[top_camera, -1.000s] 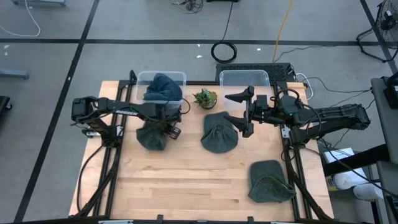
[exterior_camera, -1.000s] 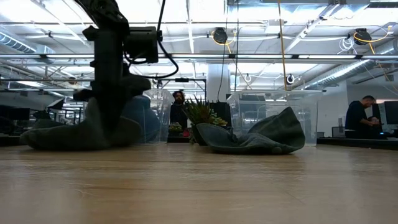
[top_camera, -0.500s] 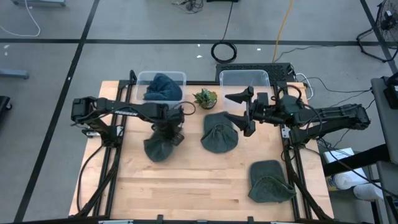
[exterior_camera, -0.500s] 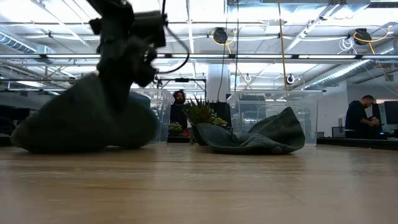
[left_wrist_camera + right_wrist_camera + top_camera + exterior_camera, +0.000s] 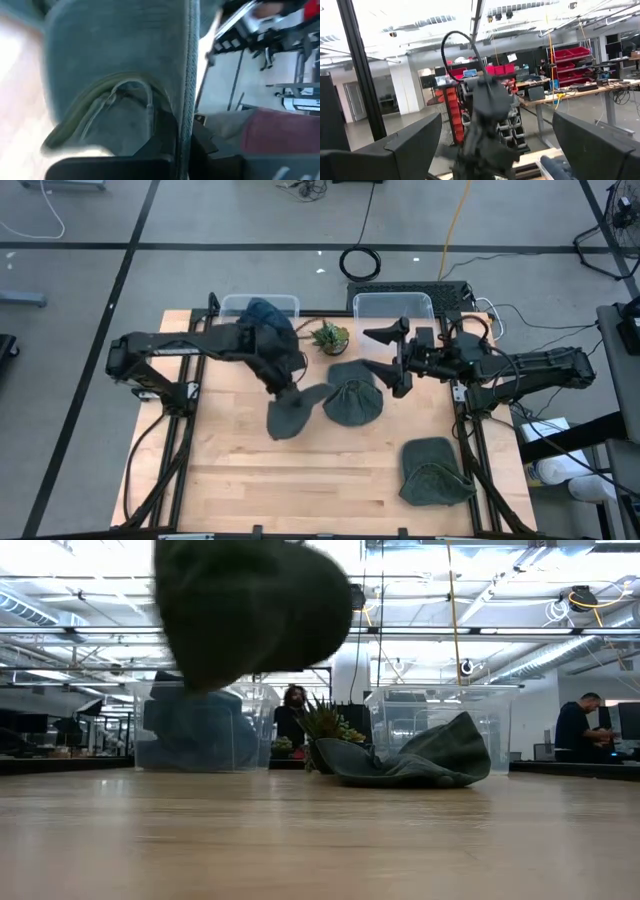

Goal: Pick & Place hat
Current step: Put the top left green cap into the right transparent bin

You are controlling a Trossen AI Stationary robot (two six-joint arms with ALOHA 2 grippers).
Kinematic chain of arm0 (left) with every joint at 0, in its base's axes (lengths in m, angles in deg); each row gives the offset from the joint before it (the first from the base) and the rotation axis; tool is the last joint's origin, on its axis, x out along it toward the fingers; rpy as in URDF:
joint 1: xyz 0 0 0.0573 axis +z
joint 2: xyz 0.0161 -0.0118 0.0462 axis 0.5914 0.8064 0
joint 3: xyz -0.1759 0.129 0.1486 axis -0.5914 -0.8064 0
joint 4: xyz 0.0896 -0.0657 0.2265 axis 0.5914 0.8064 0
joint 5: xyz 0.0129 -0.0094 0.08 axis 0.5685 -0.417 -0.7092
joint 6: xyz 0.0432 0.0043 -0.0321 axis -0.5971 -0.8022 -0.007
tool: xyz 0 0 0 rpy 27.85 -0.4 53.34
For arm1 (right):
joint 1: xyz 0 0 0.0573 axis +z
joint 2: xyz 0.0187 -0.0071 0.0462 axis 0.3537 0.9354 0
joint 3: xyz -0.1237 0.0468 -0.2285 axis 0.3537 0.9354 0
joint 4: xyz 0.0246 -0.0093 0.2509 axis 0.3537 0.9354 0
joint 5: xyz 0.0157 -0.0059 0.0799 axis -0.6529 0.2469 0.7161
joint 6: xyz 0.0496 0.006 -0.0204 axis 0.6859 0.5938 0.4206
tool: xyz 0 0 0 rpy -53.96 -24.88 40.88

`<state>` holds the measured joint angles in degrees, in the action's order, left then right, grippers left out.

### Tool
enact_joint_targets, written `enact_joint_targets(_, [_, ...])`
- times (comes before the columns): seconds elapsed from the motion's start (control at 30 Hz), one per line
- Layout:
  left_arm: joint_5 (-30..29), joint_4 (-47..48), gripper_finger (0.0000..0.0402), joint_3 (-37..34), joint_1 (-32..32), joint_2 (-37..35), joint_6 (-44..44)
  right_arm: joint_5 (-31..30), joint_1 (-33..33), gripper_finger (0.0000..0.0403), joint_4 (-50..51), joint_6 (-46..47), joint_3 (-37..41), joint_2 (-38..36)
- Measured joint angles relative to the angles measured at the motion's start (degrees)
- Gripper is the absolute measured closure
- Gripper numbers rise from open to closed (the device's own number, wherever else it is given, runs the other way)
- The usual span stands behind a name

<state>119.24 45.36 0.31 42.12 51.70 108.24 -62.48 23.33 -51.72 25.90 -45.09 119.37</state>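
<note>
My left gripper (image 5: 287,387) is shut on a dark grey hat (image 5: 289,416), which is up in the air over the middle of the table. That hat shows high in the low view (image 5: 250,610) and fills the left wrist view (image 5: 115,65). A second grey hat (image 5: 352,397) lies flat on the table beside it. My right gripper (image 5: 384,356) is open and hovers at that hat's right edge, touching nothing. A third grey hat (image 5: 435,471) lies near the table's near right corner. My left gripper holds the hat at its stitched edge (image 5: 187,85), which runs in between the dark fingers (image 5: 165,135). The fingers come from above, pointing down. The hat hangs below them, lifted clear of the table.
Two clear bins stand at the far edge: the left bin (image 5: 232,305) holds a blue hat (image 5: 264,319), and the right bin (image 5: 393,305) shows nothing inside. A small potted plant (image 5: 330,337) stands between them. Bare wood lies toward the near edge. People show in the room behind the table.
My left gripper has risen and swung toward the table's right, staying shut on the hat. The hat lay on the table near the left bin a second ago; it is now lifted clear and hangs close to the middle hat.
</note>
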Motion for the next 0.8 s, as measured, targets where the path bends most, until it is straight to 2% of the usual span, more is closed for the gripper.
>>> enact_joint_targets(0.13, [-0.3, 0.2, 0.0390, 4.5, 0.3, -2.2, -1.5, -1.3, 0.0, 0.0032, -1.5, 0.0, 0.0, 0.0])
enact_joint_targets(0.27, [-3.5, 0.0, 0.0390, 6.8, 0.8, -4.5, -1.9, -1.3, 0.0, 0.0032, -3.0, 0.0, 0.0, 0.0])
enact_joint_targets(0.8, [-9.4, -4.2, 0.0391, 7.0, 4.9, -13.1, -3.8, -0.9, 0.0, 0.0032, -3.3, 0.0, 0.0, 0.0])
